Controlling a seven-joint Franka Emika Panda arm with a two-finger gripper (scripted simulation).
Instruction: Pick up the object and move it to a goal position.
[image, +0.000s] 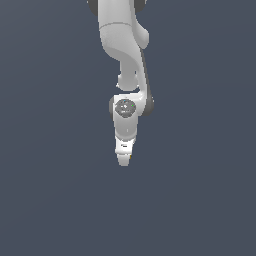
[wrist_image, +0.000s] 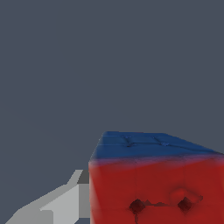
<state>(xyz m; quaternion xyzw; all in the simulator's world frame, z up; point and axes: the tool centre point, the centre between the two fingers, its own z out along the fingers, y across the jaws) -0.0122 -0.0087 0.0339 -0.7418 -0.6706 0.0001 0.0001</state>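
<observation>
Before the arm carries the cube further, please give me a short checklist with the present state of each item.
1. Cube beside a tool finger in the wrist view: ok.
2. Both fingers pressing the cube: cannot tell, only one finger shows.
3. Tool in the exterior view pointing down: ok.
4. Cube seen from outside: only an orange speck at the tool tip.
5. Goal position marked: not ok, no marker in either view.
6. Path free of other things: ok.

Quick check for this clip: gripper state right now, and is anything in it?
Gripper: shut on the cube, which fills the wrist view right against a grey finger; in the exterior view only a sliver of it shows at the fingertips.
</observation>
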